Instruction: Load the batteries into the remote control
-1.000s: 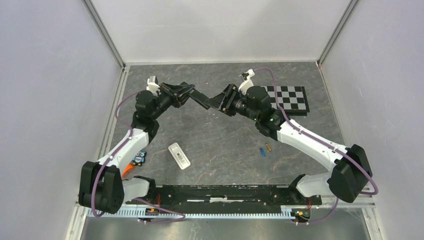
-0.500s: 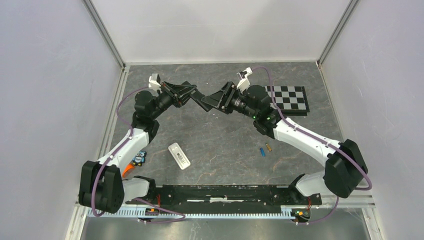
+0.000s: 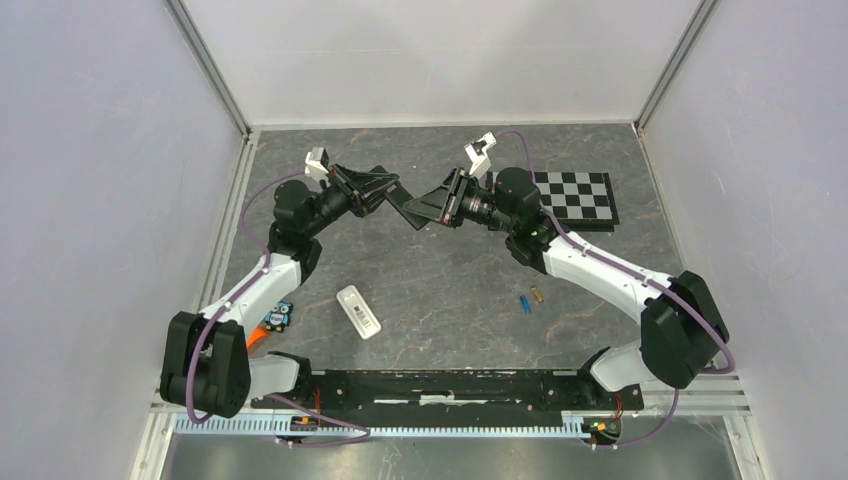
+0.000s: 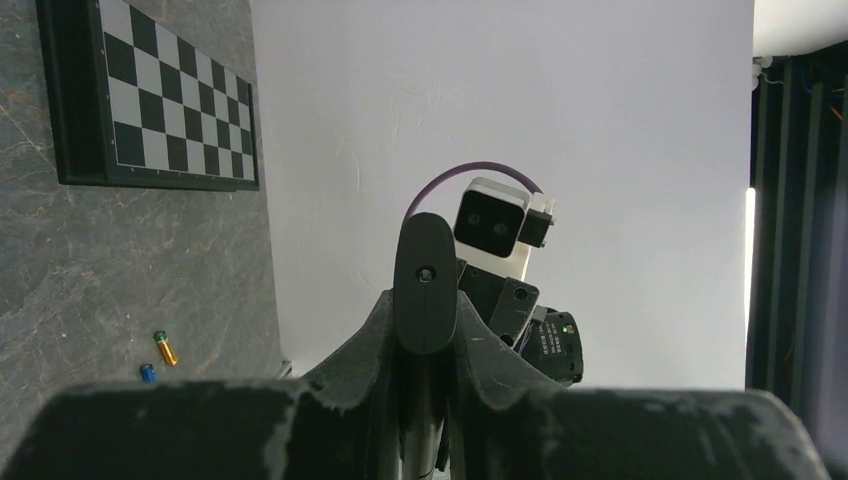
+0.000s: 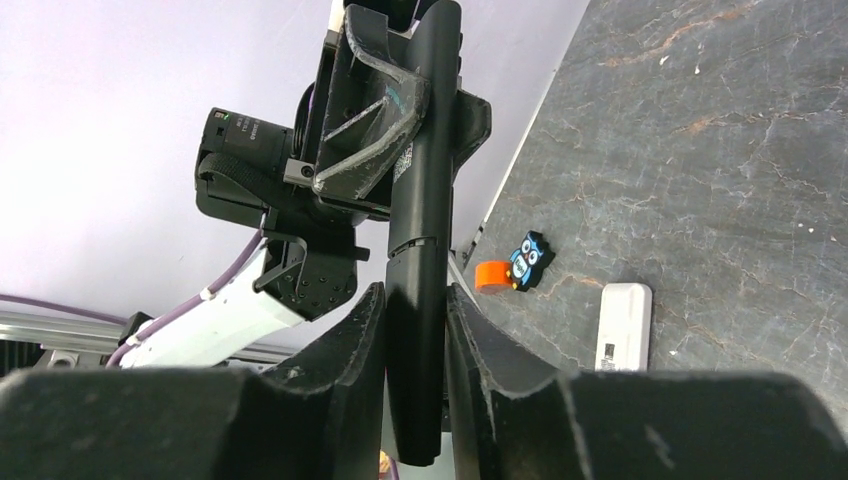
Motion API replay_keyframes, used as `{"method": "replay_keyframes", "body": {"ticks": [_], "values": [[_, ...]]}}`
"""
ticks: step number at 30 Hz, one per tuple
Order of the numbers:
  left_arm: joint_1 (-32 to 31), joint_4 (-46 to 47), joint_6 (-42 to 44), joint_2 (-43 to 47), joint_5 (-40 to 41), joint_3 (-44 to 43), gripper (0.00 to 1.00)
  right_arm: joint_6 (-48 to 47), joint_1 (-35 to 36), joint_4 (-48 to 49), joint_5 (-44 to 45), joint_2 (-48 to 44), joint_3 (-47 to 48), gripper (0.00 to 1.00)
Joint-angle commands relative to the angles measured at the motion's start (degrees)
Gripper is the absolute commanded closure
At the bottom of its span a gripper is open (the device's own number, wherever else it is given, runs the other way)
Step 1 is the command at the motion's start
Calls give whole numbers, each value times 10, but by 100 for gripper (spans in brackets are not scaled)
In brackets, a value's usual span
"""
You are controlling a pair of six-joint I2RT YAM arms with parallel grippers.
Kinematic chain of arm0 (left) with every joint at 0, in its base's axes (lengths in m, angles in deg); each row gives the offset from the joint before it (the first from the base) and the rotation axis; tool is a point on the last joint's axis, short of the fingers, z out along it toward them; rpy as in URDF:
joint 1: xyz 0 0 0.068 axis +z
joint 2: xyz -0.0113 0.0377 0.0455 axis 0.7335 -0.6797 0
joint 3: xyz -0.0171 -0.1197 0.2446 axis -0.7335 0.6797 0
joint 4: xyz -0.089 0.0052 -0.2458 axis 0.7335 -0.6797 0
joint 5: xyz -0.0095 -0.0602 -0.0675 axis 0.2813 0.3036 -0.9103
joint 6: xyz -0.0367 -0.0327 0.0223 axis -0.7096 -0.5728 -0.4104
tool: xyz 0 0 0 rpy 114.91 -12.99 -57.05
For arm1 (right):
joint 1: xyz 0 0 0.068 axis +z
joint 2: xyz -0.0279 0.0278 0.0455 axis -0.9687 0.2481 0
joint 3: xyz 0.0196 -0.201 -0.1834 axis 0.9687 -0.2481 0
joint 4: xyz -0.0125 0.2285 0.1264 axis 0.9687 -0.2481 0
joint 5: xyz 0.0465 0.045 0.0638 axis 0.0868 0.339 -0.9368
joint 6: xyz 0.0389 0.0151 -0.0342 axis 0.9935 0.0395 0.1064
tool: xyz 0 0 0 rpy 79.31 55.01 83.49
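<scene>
Both claws, left and right, clamp one slim black plastic remote control aloft between them, likely to open its back. The small blue and gold cylinder batteries lie on the grey stone-patterned bench.

A robotics lab cell, and it showed everywhere; plain white panels boxed in the left, far and right sides, joined by bare aluminium posts at the far corners; the tabletop was a grey marbled sheet; a black-and-white checkerboard target lay flat at the far right; along the near edge ran a slotted metal rail, the left arm and right arm mounted there, purple cables looping off them; in the left wrist view, a dark curtain hung past a panel's edge.
</scene>
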Motion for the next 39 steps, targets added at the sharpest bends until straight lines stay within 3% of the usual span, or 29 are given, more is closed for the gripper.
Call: {"method": "replay_keyframes", "body": {"ticks": [1,7,18,23,31,39], "values": [[-2,76,-38,1,-16,-36,98,-22,-7,-20,-9,-9,-17,72],[-2,115,-28,-3,-42,-42,98,-8,-7,17,1,20,-12,76],[-3,107,5,15,-171,-29,98,69,-13,102,-36,77,27,79],[-11,107,-2,15,-180,-31,98,58,-13,57,-12,86,43,79],[-40,150,-28,-3,-192,-36,98,35,-14,68,4,97,50,79],[-38,117,28,2,-160,-39,98,9,-36,107,-21,63,37,74]]}}
